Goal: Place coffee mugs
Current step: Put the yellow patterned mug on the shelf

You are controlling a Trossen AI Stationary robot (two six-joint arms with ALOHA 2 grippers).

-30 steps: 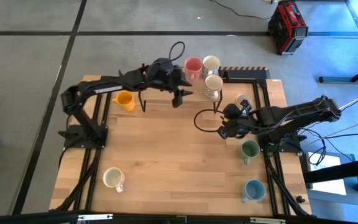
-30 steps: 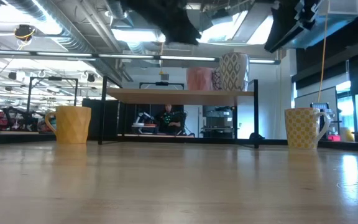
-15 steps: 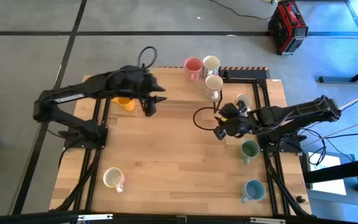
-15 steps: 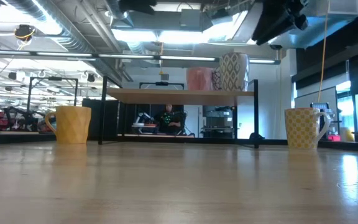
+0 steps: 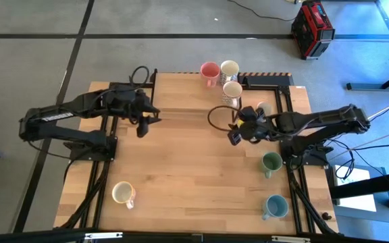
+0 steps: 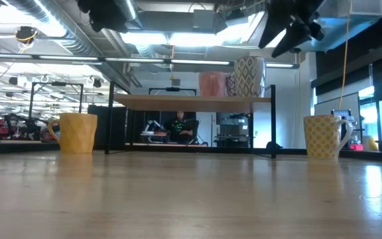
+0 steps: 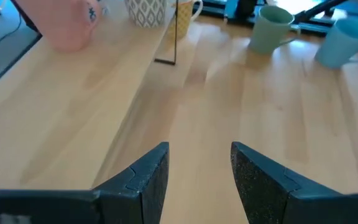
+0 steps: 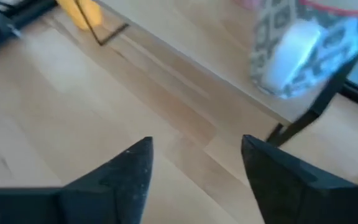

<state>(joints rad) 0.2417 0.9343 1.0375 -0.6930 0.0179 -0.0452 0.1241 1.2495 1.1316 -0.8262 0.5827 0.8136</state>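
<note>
Three coffee mugs stand on a low wooden shelf [image 5: 181, 91] at the table's far side: pink [image 5: 209, 70], cream [image 5: 229, 68] and grey-patterned [image 5: 232, 91]. A yellow-checked mug [image 6: 323, 136] stands on the table beside the shelf, partly under my right arm. An orange mug [image 6: 77, 133] stands by the shelf's left end, hidden under my left arm in the high view. Green [image 5: 271, 163], light blue [image 5: 274, 206] and cream [image 5: 122, 194] mugs stand nearer. My left gripper [image 5: 144, 125] hangs open above the table's left part. My right gripper [image 5: 234, 135] hangs open near the shelf's right leg.
The shelf stands on thin black legs [image 7: 174, 37] with open room beneath it. Black frame rails [image 5: 103, 169] run along the table's left and right sides. Bare wood lies in the table's middle [image 5: 194, 169].
My left gripper has drawn back from over the shelf's middle toward the table's left edge and a little nearer, holding nothing. My right gripper has shifted slightly toward the shelf's right leg and turned a little.
</note>
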